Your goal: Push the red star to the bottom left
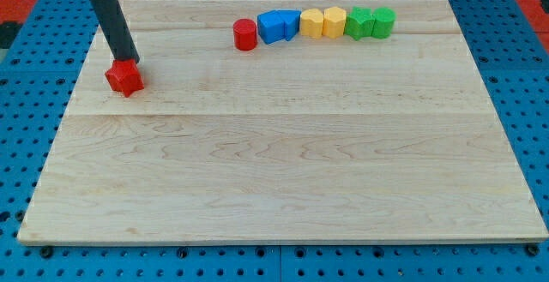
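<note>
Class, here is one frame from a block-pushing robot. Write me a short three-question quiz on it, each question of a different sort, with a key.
1. True or false: my tip is at the upper edge of the red star.
2. Which block stands at the left end of the row along the board's top? A) red cylinder B) green C) yellow
3. Fill in: the red star lies in the board's upper ____ area.

Key: 1 true; 2 A; 3 left.
</note>
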